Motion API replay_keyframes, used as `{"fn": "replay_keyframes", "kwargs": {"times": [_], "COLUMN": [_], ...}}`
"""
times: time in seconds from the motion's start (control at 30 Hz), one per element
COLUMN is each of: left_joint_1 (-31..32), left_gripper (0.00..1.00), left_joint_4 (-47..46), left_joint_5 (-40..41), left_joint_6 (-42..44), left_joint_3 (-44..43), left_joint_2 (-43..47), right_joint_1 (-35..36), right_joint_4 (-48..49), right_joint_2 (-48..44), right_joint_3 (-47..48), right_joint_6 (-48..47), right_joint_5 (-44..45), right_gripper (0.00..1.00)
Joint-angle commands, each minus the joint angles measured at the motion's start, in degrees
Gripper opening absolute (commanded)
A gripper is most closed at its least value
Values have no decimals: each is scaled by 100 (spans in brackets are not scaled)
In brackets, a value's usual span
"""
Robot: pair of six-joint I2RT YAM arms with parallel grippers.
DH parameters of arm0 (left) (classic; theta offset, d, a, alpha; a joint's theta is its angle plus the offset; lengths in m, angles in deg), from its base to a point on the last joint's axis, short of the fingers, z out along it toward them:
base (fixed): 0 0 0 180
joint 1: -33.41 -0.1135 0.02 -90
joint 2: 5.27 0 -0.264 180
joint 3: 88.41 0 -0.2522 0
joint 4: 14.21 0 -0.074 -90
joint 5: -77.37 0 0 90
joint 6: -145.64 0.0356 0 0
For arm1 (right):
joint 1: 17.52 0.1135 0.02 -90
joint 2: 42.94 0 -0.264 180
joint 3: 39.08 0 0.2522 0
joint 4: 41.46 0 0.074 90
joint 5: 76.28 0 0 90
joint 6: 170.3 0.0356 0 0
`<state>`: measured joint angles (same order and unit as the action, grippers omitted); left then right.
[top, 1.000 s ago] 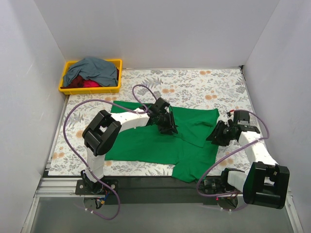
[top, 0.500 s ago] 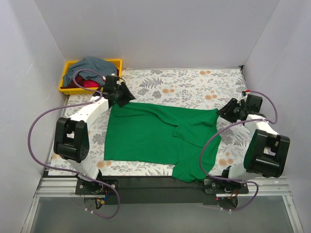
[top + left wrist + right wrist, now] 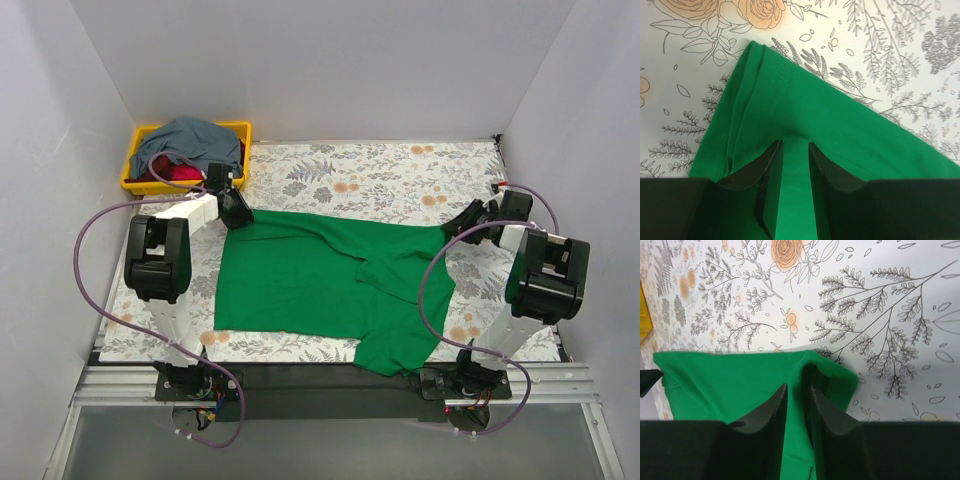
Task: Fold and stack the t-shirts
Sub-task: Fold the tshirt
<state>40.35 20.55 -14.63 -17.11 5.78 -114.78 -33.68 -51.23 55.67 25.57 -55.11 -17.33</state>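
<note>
Around the green t-shirt (image 3: 300,285), floral table cover (image 3: 400,175) and white walls (image 3: 300,60), left gripper (image 3: 795,146) reaching its far-left corner, right gripper (image 3: 799,388) its far-right corner, both newly arrived.

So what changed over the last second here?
The left gripper swung from the middle of the green shirt to its far left corner; the right gripper moved up to the far right corner. The right is now closing on cloth, the left still part open. Shirt and bin stayed put.

The left arm (image 3: 160,262) and right arm (image 3: 546,276) have white links and chunky black joint housings, each with a looping purple cable (image 3: 84,252). The left tool (image 3: 795,145) and right tool (image 3: 799,388) end in tapered matte-black fingers.
</note>
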Motion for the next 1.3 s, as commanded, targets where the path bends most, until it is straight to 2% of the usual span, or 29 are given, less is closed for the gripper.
{"fn": "replay_keyframes", "kwargs": {"times": [0.0,0.07,0.1,0.2,0.3,0.47,0.67,0.73,0.77,0.83,0.9,0.97,1.03,1.27], "left_joint_1": [-17,-35,-35,-52,-79,-123,-114,-114,-114,-114,-105,-105,-105,-105], "left_gripper": [25,24,23,19,15,14,23,27,32,38,44,49,50,48], "left_joint_4": [19,54,89,300,546,722,626,625,625,625,625,634,739,819], "left_joint_5": [130,358,410,604,972,1351,1483,1448,1422,1378,1334,1272,1298,1412], "left_joint_6": [279,332,349,420,428,481,595,622,622,596,543,455,246,-756], "left_joint_3": [-239,-204,-195,-204,-204,-222,-266,-292,-292,-309,-292,-240,-160,762], "left_joint_2": [-78,-219,-272,-421,-535,-597,-439,-369,-238,-27,368,762,1010,1644], "right_joint_1": [-45,-80,-89,-124,-133,-133,-124,-133,-124,-80,-10,130,315,1307], "right_joint_4": [331,331,339,339,339,322,252,147,59,23,-91,-257,-390,-812], "right_joint_2": [220,413,466,747,1107,1591,1758,1741,1697,1434,1032,740,266,-1035], "right_joint_3": [333,491,553,799,1150,1634,1819,1915,1933,1898,1775,1670,1538,634], "right_joint_6": [-67,-137,-163,-269,-330,-515,-778,-893,-928,-954,-1042,-1112,-1183,-1227], "right_joint_5": [-182,-191,-191,-104,-103,-261,-270,-331,-367,-332,-78,342,590,1635], "right_gripper": [27,19,12,4,3,4,10,16,18,27,37,41,45,47]}}
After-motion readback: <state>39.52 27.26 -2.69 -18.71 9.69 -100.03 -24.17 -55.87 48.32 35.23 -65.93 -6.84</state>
